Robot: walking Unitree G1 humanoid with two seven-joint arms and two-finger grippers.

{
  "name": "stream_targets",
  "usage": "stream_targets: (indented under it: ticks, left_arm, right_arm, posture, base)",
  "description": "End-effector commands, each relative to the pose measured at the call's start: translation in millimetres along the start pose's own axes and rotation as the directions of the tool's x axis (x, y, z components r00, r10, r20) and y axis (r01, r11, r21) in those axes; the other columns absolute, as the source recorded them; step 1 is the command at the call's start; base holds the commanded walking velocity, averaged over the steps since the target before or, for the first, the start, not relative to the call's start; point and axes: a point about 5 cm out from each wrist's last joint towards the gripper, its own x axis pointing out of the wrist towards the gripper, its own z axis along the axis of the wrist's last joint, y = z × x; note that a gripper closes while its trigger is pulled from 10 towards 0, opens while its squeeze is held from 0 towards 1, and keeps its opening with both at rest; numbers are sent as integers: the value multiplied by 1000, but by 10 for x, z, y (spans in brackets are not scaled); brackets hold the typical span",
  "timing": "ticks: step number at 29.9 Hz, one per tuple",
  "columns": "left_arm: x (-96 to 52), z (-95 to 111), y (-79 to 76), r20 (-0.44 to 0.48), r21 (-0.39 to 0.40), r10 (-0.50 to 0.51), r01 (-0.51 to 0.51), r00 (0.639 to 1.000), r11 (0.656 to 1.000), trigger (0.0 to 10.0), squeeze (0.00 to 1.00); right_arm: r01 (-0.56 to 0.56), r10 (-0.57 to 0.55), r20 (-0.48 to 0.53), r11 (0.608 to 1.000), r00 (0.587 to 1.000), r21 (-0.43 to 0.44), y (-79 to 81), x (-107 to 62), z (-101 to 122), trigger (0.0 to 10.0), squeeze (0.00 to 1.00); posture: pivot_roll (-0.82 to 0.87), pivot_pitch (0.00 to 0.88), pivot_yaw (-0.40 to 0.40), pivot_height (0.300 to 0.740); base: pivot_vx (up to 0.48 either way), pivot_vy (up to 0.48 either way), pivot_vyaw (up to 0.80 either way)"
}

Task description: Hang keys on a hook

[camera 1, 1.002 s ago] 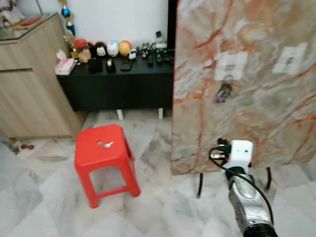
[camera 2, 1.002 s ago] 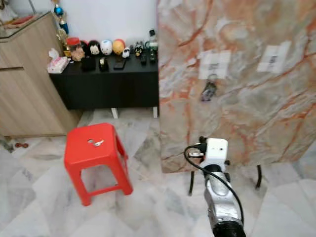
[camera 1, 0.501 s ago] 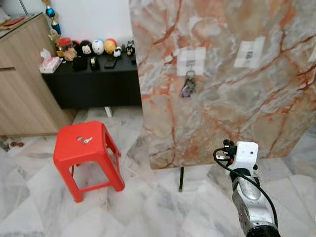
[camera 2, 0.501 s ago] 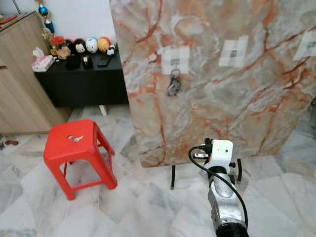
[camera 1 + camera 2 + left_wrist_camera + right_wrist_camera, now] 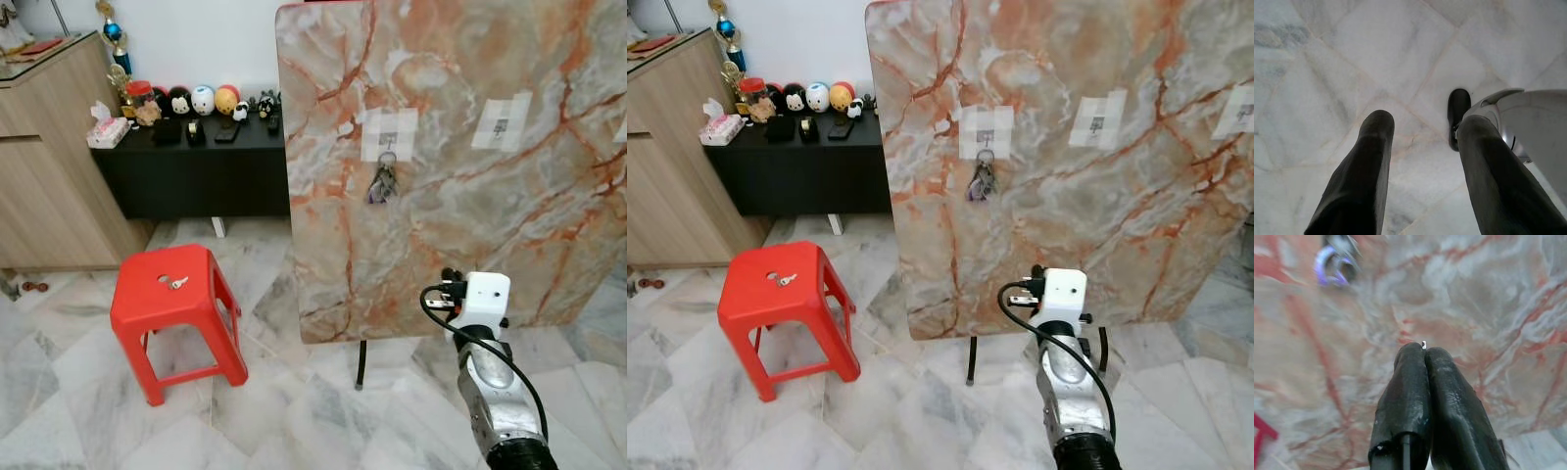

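- Left of frame: red stool (image 5: 176, 294) with a small key (image 5: 177, 283) on its seat
- Centre: key bunch (image 5: 381, 183) hangs on marble panel's (image 5: 470, 225) hook
- Lower right: right gripper (image 5: 1423, 351) clenched, seemingly holding a small silvery thing; left gripper (image 5: 1422, 128) spread; best approach the panel squarely

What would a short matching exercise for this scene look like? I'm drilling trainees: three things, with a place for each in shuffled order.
Things:
1. bunch of keys
2. small silver key
3. pink tissue pack

Places:
A. on the black low cabinet
B. on the red plastic stool
C. hanging on the taped hook of the upright marble-pattern board

Pairs: 1-C, 2-B, 3-A
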Motion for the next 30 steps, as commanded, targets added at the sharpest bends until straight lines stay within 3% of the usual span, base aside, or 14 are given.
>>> stream_targets:
  ticks: [1, 24, 30]
  left_arm:
    - [-9, -30, 33, -18, -6, 9, -9, 1000, 1000, 10000, 0]
    - [-9, -28, 35, -17, -4, 11, -12, 1000, 1000, 10000, 0]
    - [-8, -24, 36, -17, -3, 11, -11, 1000, 1000, 10000, 0]
  right_arm:
    - [14, -14, 3, 1000, 1000, -10, 6, 39, 44, 10000, 0]
    - [46, -46, 12, 999, 999, -10, -4, 67, 65, 10000, 0]
    - [49, -49, 31, 999, 998, -8, -4, 68, 96, 10000, 0]
  posture:
    - [147, 0, 5, 740]
    - [152, 0, 1, 740]
    - [153, 0, 2, 740]
  base:
    - [311, 0, 0]
    - [353, 0, 0]
    - [0, 0, 0]
